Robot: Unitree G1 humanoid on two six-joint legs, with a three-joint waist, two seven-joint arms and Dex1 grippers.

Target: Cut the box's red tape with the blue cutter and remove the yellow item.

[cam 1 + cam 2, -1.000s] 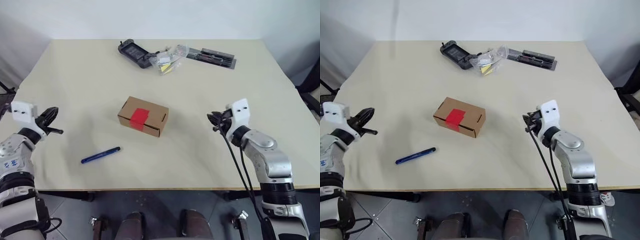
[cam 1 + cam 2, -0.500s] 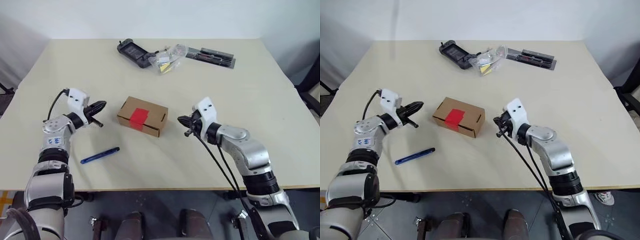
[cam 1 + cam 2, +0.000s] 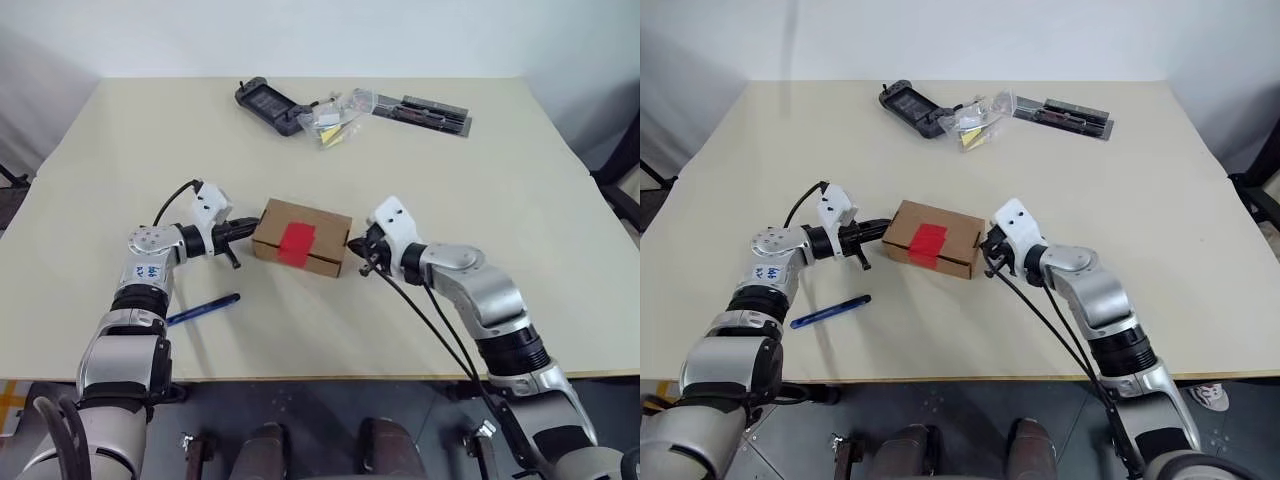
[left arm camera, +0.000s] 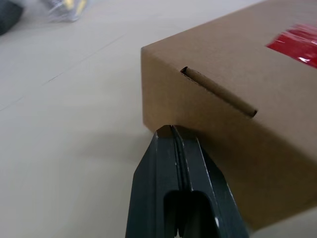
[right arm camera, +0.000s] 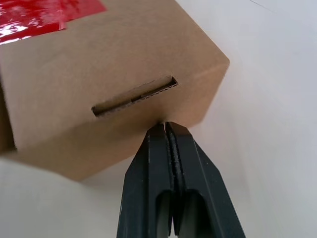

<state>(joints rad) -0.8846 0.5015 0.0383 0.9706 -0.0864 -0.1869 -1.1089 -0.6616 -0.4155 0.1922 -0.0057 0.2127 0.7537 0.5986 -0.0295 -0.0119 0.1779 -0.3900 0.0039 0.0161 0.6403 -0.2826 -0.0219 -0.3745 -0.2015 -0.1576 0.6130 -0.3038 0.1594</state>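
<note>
The brown box (image 3: 325,233) lies mid-table with the red tape (image 3: 297,243) across its top seam and front edge. My left gripper (image 3: 246,229) is shut, its tips pressed against the box's left end, seen close in the left wrist view (image 4: 172,130). My right gripper (image 3: 358,246) is also shut, its tips touching the box's right end below the tuck slot (image 5: 134,95). The blue cutter (image 3: 202,310) lies on the table in front of the left arm, apart from both grippers. The yellow item is visible in the clear bag.
At the table's far edge lie a black handheld device (image 3: 268,104), a clear plastic bag (image 3: 335,118) with yellowish bits, and a flat black tool strip (image 3: 425,115). The beige table (image 3: 520,220) stretches bare to the right of the box.
Both grippers have swung inward from the table's sides to the box's two ends, the left farther. The box has shifted slightly to the right.
</note>
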